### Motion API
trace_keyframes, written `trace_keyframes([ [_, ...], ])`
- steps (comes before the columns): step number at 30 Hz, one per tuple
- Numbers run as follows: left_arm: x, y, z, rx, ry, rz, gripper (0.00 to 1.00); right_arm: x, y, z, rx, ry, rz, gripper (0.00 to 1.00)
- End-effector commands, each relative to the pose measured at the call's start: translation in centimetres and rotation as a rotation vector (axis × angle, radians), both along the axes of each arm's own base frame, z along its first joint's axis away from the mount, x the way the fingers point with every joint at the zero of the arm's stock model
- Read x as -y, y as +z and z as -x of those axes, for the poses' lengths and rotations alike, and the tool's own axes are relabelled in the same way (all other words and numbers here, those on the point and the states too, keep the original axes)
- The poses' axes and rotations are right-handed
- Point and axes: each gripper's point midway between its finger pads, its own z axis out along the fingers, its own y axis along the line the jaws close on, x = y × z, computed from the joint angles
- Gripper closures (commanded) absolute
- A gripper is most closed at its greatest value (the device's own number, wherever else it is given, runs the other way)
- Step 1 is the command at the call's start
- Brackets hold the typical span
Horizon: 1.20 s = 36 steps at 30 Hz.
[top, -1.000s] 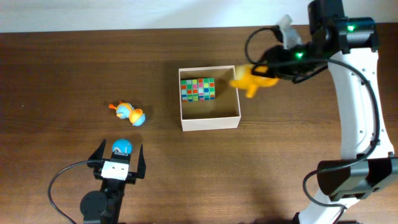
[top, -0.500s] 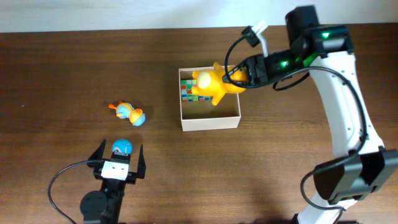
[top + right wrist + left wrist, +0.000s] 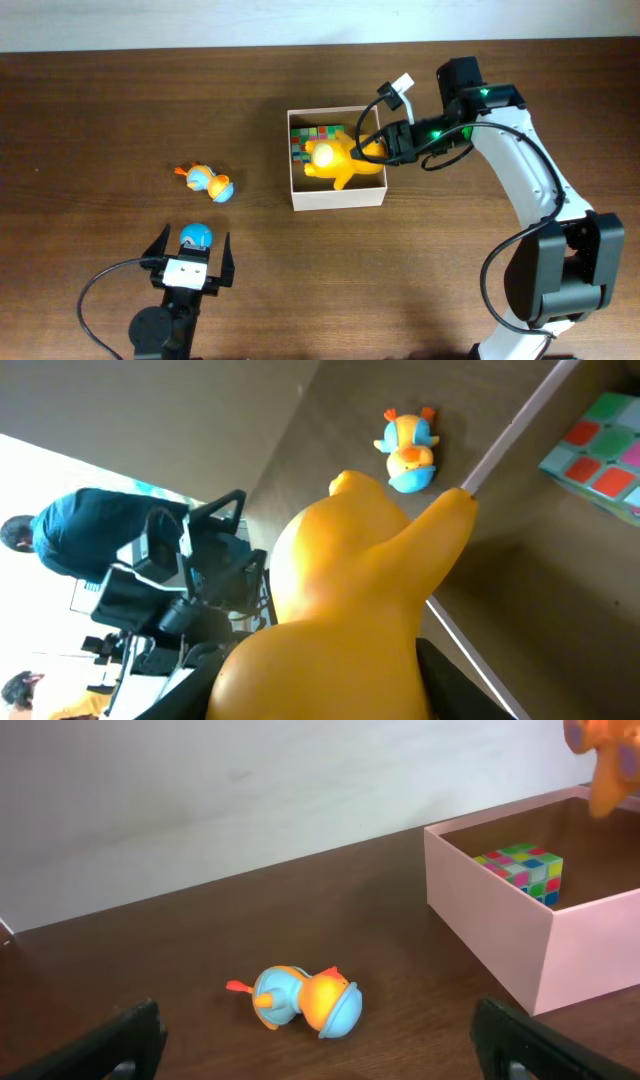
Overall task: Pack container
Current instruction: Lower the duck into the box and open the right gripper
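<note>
Pinching the yellow toy (image 3: 328, 160), the right end effector (image 3: 372, 148) holds it lengthwise across the open-topped container (image 3: 338, 198).

The container (image 3: 337, 197) sits mid-table (image 3: 100, 100), the puzzle cube (image 3: 318, 135) in its far-left corner, the toy figure (image 3: 335, 160) over its inside — the duck toy (image 3: 207, 182) lies well left, the round toy (image 3: 195, 237) nearer the front.

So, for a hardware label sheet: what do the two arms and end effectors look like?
Right arm: glossy white links, black joints, green lights near the wrist, a looping black cable; right end effector black. Left arm: black, trailing a black cable; left end effector with two black fingers and a white plate.
</note>
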Motion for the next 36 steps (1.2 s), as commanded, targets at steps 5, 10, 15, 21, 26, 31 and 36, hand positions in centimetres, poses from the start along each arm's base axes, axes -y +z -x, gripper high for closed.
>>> trace_keyframes([
  [5,-0.3,-0.1,0.0,0.005,0.012,-0.012,0.01,0.1,-1.3,0.2,0.031,0.001,0.029,0.53],
  [10,-0.3,-0.1,0.0,0.005,0.012,-0.012,0.01,-0.1,-2.5,0.4,0.037,0.008,0.030,0.53],
  [15,-0.3,-0.1,0.0,0.006,0.012,-0.012,0.01,-1.2,-3.5,0.8,0.039,0.032,0.052,0.53],
  [21,-0.3,-0.1,0.0,0.005,0.012,-0.012,0.01,-2.9,-4.5,0.1,0.044,0.034,0.081,0.53],
  [26,-0.3,-0.1,0.0,0.005,0.012,-0.012,0.01,-3.3,-5.1,-0.5,0.042,0.027,0.080,0.53],
  [31,-0.3,-0.1,0.0,0.005,0.012,-0.012,0.01,-2.8,-5.4,-0.9,0.043,0.012,0.095,0.53],
  [36,-0.3,-0.1,0.0,0.005,0.012,-0.012,0.01,-2.6,-5.7,-1.2,0.056,0.001,0.113,0.54],
])
